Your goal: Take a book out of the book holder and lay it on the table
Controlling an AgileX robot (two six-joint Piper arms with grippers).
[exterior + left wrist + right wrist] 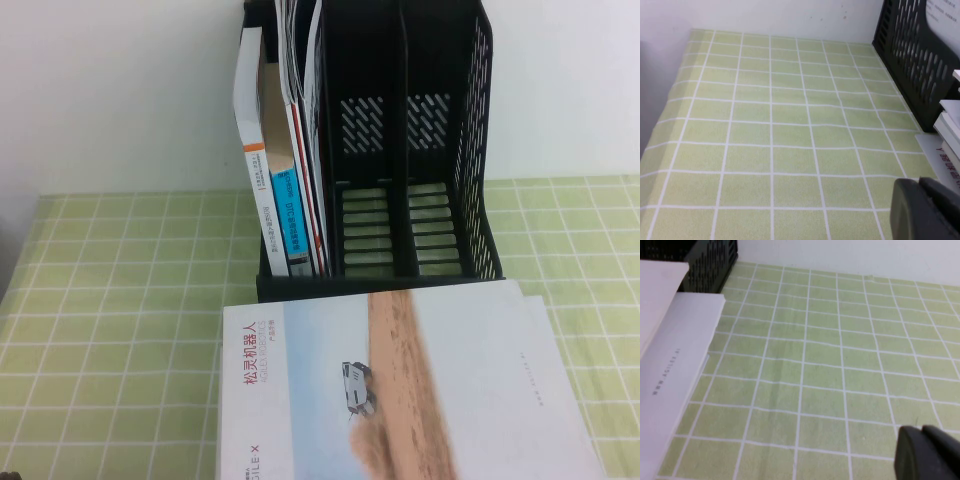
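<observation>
The black book holder (pixel 400 150) stands at the back of the table (pixel 110 330). Its left compartment holds upright books. Among them leans a thin white softcover book (pixel 308 150) with a dark-red streak, its front mostly hidden. Neither gripper shows in the high view. My left gripper (pixel 919 184) is shut and empty, low over the green cloth to the left of the holder (pixel 920 65). My right gripper (pixel 921 431) is also shut and empty, over bare cloth to the right of the holder (pixel 710 260).
A pale book (pixel 400 390) with a sandy stripe and a small white car lies flat in front of the holder, on top of another white book (pixel 680 355). A blue-spined book (pixel 290 235) and a white-and-orange one (pixel 250 110) stand in the left compartment. A white wall backs the table.
</observation>
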